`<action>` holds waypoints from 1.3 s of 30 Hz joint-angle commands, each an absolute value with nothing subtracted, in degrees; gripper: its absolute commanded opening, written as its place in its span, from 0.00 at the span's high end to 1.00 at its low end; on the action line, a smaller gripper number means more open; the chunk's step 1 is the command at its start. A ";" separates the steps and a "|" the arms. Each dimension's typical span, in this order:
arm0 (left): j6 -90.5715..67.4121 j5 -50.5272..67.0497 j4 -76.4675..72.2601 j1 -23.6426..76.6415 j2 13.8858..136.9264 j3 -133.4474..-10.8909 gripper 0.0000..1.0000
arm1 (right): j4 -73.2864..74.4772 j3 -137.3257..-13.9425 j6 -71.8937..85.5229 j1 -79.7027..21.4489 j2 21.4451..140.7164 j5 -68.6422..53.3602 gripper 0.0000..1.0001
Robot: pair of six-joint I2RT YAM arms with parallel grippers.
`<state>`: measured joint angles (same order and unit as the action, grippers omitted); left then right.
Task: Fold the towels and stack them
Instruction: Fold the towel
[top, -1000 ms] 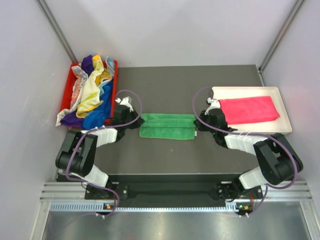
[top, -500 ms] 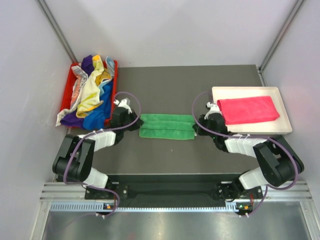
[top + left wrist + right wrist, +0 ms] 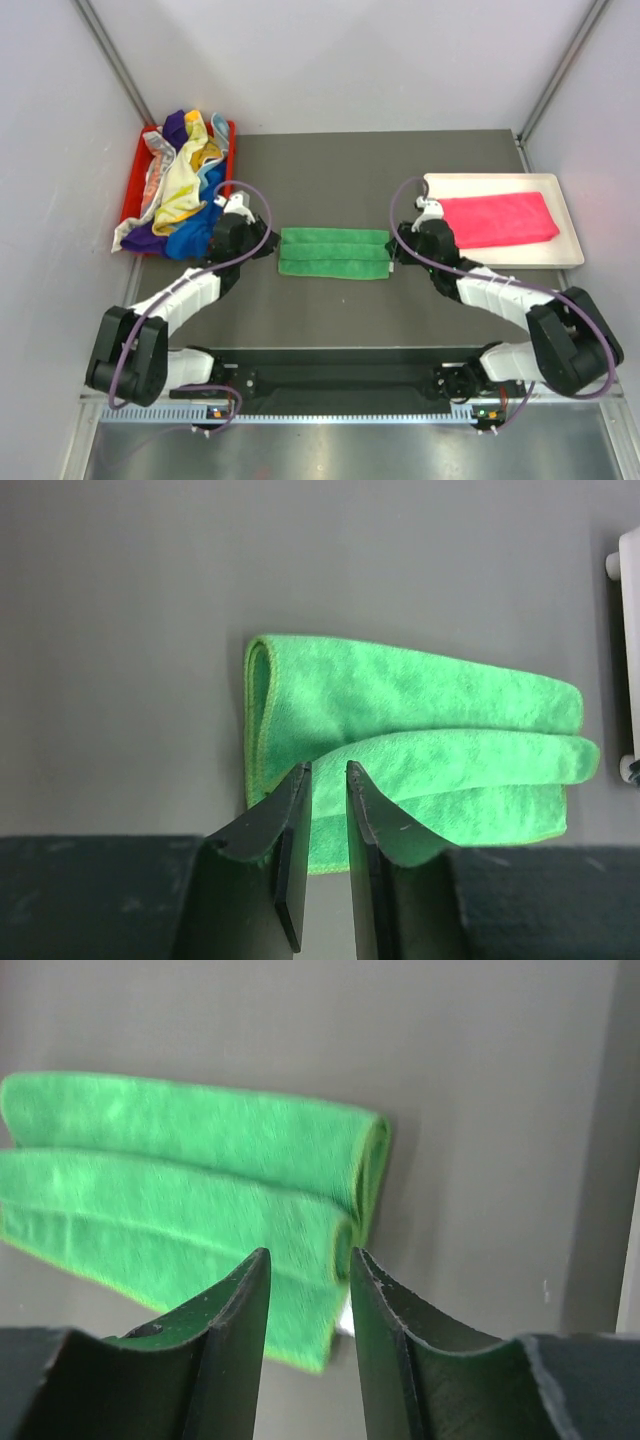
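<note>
A green towel (image 3: 333,252) lies folded into a long band in the middle of the dark table; it also fills the left wrist view (image 3: 420,750) and the right wrist view (image 3: 180,1180). My left gripper (image 3: 265,243) (image 3: 328,770) is just off its left end, open by a narrow gap and empty. At the right end my right gripper (image 3: 401,246) (image 3: 308,1255) is open too and holds nothing. A pink towel (image 3: 497,218) lies folded on the white tray (image 3: 562,258). Several loose towels (image 3: 185,190) are heaped in the red bin (image 3: 131,190).
The red bin stands at the back left, with purple and blue cloth spilling over its near edge, close behind my left wrist. The white tray sits at the right; part of my right gripper shows at the edge of the left wrist view (image 3: 630,600). Grey walls enclose the table.
Both grippers went from shut to open and let go of the green towel's ends. They have drawn back slightly, and the towel rests folded on the table.
</note>
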<state>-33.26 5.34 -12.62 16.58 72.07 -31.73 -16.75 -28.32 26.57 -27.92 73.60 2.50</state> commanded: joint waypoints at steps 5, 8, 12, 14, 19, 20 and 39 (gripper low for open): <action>-30.59 1.05 -5.98 19.25 79.26 -43.67 0.77 | -9.33 -44.28 23.82 -28.74 84.00 5.36 0.64; -29.53 1.06 -3.53 20.65 87.17 -50.25 0.79 | -7.83 -47.98 24.17 -28.83 89.01 5.71 0.65; -28.74 0.70 -0.71 23.55 95.61 -56.07 0.81 | -7.12 -50.01 24.43 -29.53 92.63 5.45 0.66; -28.83 0.61 -0.26 24.69 97.72 -57.04 0.82 | -7.03 -49.57 24.70 -30.06 93.25 5.71 0.66; -29.18 0.53 1.93 26.10 98.35 -55.90 0.83 | -6.85 -47.38 25.05 -31.02 92.46 7.21 0.67; -29.35 0.53 1.85 26.36 97.83 -55.03 0.83 | -7.03 -46.50 25.22 -31.20 91.94 7.29 0.67; -29.18 0.53 2.11 27.42 89.39 -46.94 0.85 | -7.12 -39.82 26.72 -33.49 83.50 7.56 0.68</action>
<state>-29.85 1.17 2.20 27.07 92.77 -48.40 -6.50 -40.16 26.04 -32.34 86.43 6.76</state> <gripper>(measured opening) 0.156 0.318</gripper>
